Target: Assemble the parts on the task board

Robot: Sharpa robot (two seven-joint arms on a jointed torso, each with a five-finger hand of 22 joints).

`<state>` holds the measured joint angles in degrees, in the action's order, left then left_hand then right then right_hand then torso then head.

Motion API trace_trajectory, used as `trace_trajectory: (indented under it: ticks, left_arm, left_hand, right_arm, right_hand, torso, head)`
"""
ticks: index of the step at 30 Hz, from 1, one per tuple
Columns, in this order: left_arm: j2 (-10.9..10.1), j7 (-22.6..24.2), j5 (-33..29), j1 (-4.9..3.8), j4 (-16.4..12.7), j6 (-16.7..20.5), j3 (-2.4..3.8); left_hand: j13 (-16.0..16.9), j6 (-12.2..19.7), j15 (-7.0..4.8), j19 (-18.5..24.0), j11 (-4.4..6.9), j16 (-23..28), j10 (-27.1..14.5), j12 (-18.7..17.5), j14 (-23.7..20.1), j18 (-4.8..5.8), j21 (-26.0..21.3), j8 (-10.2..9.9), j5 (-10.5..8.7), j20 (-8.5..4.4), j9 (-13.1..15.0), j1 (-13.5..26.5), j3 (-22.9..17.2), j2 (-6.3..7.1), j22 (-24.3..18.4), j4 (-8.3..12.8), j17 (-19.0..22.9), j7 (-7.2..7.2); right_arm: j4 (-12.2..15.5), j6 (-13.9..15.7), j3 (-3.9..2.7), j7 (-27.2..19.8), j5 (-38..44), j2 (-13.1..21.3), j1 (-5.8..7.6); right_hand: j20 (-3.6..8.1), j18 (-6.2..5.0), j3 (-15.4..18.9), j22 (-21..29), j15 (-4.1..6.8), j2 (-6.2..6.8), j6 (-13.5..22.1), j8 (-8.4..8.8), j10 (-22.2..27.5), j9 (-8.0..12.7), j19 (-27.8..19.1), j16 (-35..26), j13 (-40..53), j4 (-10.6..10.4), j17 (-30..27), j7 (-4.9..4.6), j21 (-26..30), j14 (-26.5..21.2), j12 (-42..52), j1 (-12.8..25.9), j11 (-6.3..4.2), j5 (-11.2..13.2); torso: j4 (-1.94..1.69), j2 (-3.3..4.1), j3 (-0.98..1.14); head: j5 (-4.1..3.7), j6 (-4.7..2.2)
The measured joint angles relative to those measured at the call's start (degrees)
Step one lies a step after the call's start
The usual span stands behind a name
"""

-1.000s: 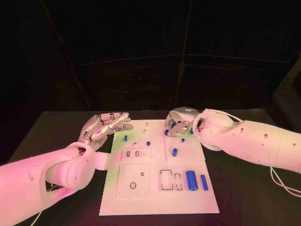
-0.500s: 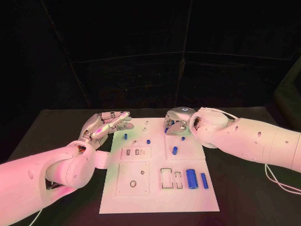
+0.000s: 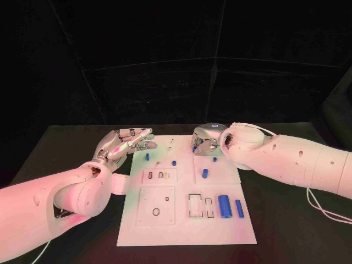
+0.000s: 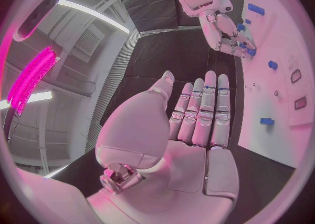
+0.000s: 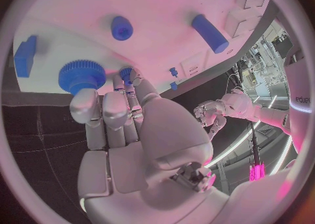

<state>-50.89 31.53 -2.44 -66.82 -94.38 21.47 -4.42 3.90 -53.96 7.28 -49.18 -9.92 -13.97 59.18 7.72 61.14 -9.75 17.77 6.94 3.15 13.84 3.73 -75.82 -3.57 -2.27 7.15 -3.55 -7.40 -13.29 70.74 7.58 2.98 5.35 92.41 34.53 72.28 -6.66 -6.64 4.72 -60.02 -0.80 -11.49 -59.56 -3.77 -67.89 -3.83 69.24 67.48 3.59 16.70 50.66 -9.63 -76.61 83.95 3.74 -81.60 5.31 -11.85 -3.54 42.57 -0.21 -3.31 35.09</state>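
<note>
My right hand (image 3: 205,140) has come down slightly at the far edge of the white board (image 3: 188,231), fingers curled down on a small blue gear (image 5: 126,73), beside a larger blue gear (image 5: 81,75). My left hand (image 3: 127,144) hovers at the board's left edge, fingers straight and empty. Blue cylinders (image 3: 223,208) lie nearer me. I can read "harpa" on my body.

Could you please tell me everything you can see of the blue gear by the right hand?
The blue gear is a small round wheel with fine teeth round its rim, plastic by its look. It sits flat at the far edge of the task board, right beside the fingertips of the right hand, which are bent down at it. Whether they touch it cannot be told.
</note>
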Motion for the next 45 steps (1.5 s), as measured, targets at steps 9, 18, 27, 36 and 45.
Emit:
trace_trajectory:
  ticks: [9,18,27,36,45]
  left_arm:
    - [-0.02,-0.31,0.03,-0.01,0.03,-0.33,0.0]
    - [0.05,-0.44,0.03,-0.03,0.1,-0.65,0.0]
    - [0.18,-0.52,0.04,-0.03,0.32,-0.95,0.01]
    - [0.2,-0.63,0.05,-0.2,0.23,-1.13,0.01]
    - [0.29,-0.79,0.06,-0.45,0.23,-1.24,0.01]
  left_hand:
    - [0.0,0.0,0.0,-0.2,0.0,0.0,0.0,-0.3,0.0,0.0,0.0,0.0,0.0,0.2,0.0,0.84,0.4,-0.1,-0.12,-0.4,-0.07,0.0]
    - [0.0,0.0,0.0,-0.2,-0.22,0.0,-0.22,-0.3,0.0,0.01,0.0,0.0,0.0,0.2,0.0,0.84,0.56,-0.1,-0.17,-0.56,-0.07,0.0]
    - [0.0,0.0,0.0,-0.2,-0.21,0.0,-0.22,-0.3,0.0,0.01,0.0,0.0,0.0,0.2,0.0,0.84,0.55,-0.1,-0.17,-0.56,-0.06,0.0]
    - [-0.01,0.0,0.0,-0.2,-0.21,0.0,-0.22,-0.3,0.0,0.01,0.0,0.0,0.0,0.2,-0.01,0.84,0.55,-0.1,-0.16,-0.56,-0.06,0.0]
    - [0.0,0.22,0.0,-0.2,-0.21,0.0,-0.21,-0.3,0.0,0.01,0.0,0.0,0.0,0.2,-0.01,0.84,0.55,-0.1,-0.21,-0.56,-0.11,-0.2]
  right_arm:
    - [1.04,2.62,0.08,-0.17,0.44,0.29,-0.11]
    - [1.46,9.82,0.05,-0.68,-0.18,-0.81,-0.12]
    - [-2.81,14.25,0.03,-0.77,-1.14,-4.27,-0.11]
    - [-6.23,15.33,0.02,-1.01,-2.03,-7.82,-0.1]
    - [-8.9,15.26,0.02,-1.25,-2.39,-10.36,-0.1]
  right_hand:
    - [0.2,0.0,-2.91,-2.62,0.21,0.31,-1.2,0.01,-1.12,0.05,1.42,1.79,0.04,-0.02,1.11,0.33,-1.78,0.21,-0.08,-0.9,0.29,1.2]
    - [0.21,-0.01,-5.95,-3.47,0.42,1.73,-1.65,0.01,-1.14,0.03,1.42,2.73,0.11,0.03,1.46,0.4,-2.34,0.0,-0.08,-0.58,0.3,1.32]
    - [0.21,-0.02,-12.98,-3.99,0.41,4.46,-1.66,0.0,-1.65,0.01,1.42,3.78,0.11,-0.07,1.33,0.41,-2.98,-0.01,-0.08,2.15,0.21,1.27]
    - [0.21,0.04,-18.5,-4.21,0.41,6.52,-1.85,0.0,-1.65,0.01,1.42,4.25,0.1,-0.35,0.89,0.22,-2.99,-0.01,-0.09,4.21,0.21,1.2]
    - [0.21,0.9,-22.08,-4.32,0.41,7.85,-1.85,0.0,-1.85,0.01,1.42,4.62,0.17,-0.45,0.67,0.21,-3.23,-0.01,-0.1,5.55,0.0,1.2]
  torso:
    - [0.07,0.03,0.04]
    - [0.05,0.09,0.04]
    - [-0.1,0.19,0.04]
    - [-0.12,0.39,0.02]
    - [-0.21,0.76,-0.09]
  head:
    - [0.19,0.04]
    - [0.33,-0.31]
    - [0.46,-0.3]
    - [0.8,-0.17]
    - [0.7,-0.45]
